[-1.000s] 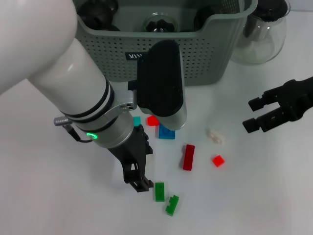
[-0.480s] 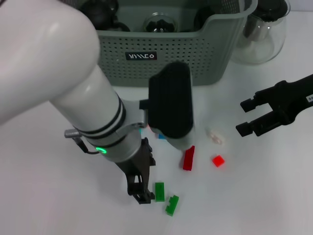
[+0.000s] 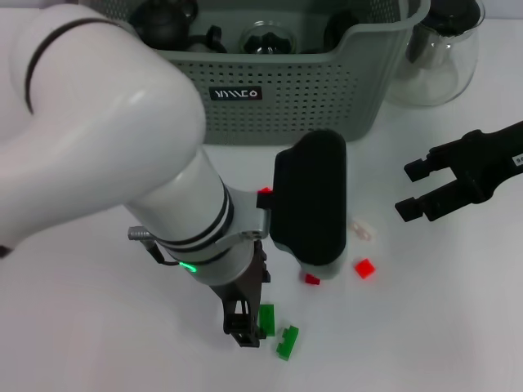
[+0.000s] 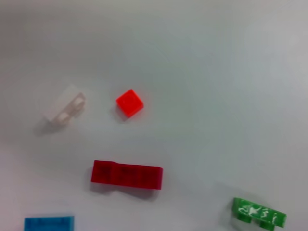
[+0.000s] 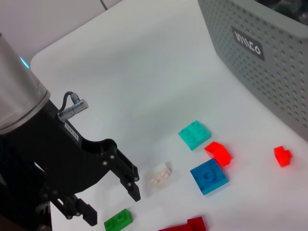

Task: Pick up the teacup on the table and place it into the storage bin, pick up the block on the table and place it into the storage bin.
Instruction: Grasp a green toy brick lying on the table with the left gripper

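So my left pincer (image 3: 245, 322) is down low over the worktop (image 3: 98, 327), fingers spread w/ nothing between them, right next to the green block (image 3: 266, 319). A second green block (image 3: 287, 342) sits just beside that one. The long red block (image 4: 126, 174) is mostly hidden under my wrist in the head view, but my wrist cam shows it lying flat, w/ a small red cube (image 4: 130, 103) and a whitish clear brick (image 4: 65, 108) nearby.

Handling, imo: these are tiny hard plastic bricks, super light, stiff, a bit slick, not fragile. Best bet is prob pinching the green one across its narrow flat sides so it won't squirt out.

Storage bin (image 3: 270, 98) is at the back, well apart from the blocks. Right pincer (image 3: 417, 189) hovers off to the side, spread, idle.
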Robot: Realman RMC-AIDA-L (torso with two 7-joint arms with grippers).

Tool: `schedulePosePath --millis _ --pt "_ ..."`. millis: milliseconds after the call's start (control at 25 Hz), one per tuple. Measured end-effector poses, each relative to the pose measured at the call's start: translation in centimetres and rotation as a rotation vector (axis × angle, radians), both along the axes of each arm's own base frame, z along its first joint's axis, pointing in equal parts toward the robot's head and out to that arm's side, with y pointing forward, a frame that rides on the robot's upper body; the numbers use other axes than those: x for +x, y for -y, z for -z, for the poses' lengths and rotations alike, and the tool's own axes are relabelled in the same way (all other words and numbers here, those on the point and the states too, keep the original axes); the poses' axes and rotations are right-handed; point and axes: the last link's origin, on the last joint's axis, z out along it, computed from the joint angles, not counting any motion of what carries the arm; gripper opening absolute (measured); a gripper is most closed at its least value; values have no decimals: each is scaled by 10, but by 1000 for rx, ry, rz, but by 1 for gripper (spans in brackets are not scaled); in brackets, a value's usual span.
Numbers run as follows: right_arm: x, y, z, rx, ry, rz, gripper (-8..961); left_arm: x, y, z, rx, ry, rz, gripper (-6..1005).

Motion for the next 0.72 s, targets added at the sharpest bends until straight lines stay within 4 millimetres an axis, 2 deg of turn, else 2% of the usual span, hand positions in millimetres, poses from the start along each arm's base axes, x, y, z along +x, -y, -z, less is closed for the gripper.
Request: schedulePosePath --millis 720 --pt "4 -1 -1 14 6 9 925 -1 10 13 6 -36 17 721"
